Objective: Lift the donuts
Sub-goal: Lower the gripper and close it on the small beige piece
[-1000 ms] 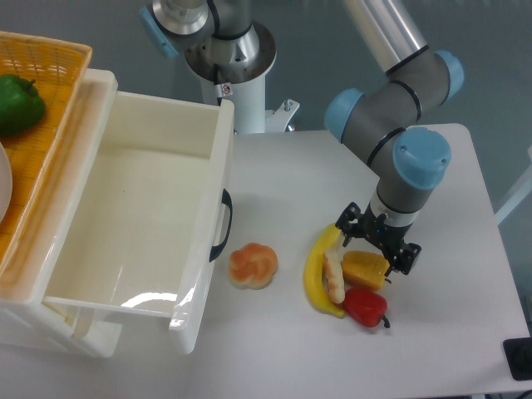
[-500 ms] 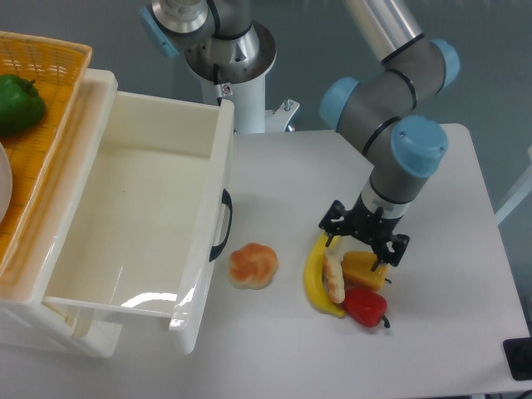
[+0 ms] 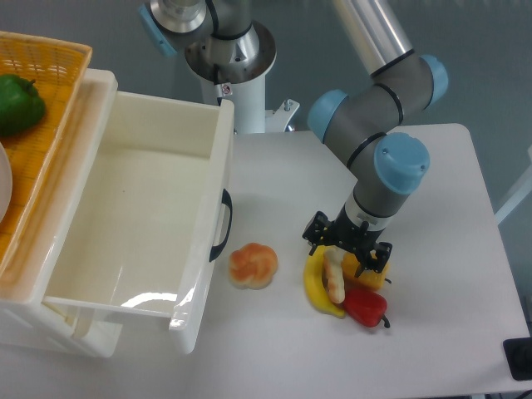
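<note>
The donut point(image 3: 334, 278) is a small oblong pale pastry with a toasted top. It lies on the white table point(image 3: 449, 208), resting along the inner curve of the yellow banana point(image 3: 314, 286). My gripper point(image 3: 346, 249) hangs directly over the donut's upper end, fingers spread open, one finger on the banana side and one over the orange-yellow pepper piece point(image 3: 366, 270). It holds nothing. The lower half of the donut shows clearly; its top end is partly hidden by the gripper.
A red pepper point(image 3: 365, 307) touches the banana's lower end. A round orange-pink bun point(image 3: 253, 265) lies left of the banana. A large white open bin point(image 3: 133, 224) with a black handle stands at the left, beside an orange basket point(image 3: 46, 100) holding a green pepper point(image 3: 18, 104).
My gripper has moved left and slightly down, from over the orange-yellow pepper piece to over the donut's upper end. The objects have not moved.
</note>
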You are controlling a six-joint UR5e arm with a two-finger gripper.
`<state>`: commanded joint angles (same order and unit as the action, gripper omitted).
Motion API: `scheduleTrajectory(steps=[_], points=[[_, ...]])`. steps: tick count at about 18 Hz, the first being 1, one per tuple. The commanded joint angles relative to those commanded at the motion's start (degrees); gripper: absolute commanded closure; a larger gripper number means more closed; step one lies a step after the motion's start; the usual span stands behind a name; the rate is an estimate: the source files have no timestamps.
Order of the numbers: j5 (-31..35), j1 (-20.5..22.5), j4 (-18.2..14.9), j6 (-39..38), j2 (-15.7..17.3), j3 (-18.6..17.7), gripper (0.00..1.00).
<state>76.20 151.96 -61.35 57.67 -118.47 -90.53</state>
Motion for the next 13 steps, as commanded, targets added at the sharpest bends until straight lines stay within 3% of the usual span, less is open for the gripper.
scheduleTrajectory(steps=[5, 6, 11, 13], points=[[1.14, -1.05, 1.49, -0.45, -1.15, 0.79, 0.68], [1.14, -1.14, 1.5, -0.45, -1.23, 0.97, 0.74], [1.14, -1.23, 1.5, -0.19, -1.23, 1.58, 0.75], [1.14, -1.23, 1.5, -0.45, -1.32, 1.85, 0.92]])
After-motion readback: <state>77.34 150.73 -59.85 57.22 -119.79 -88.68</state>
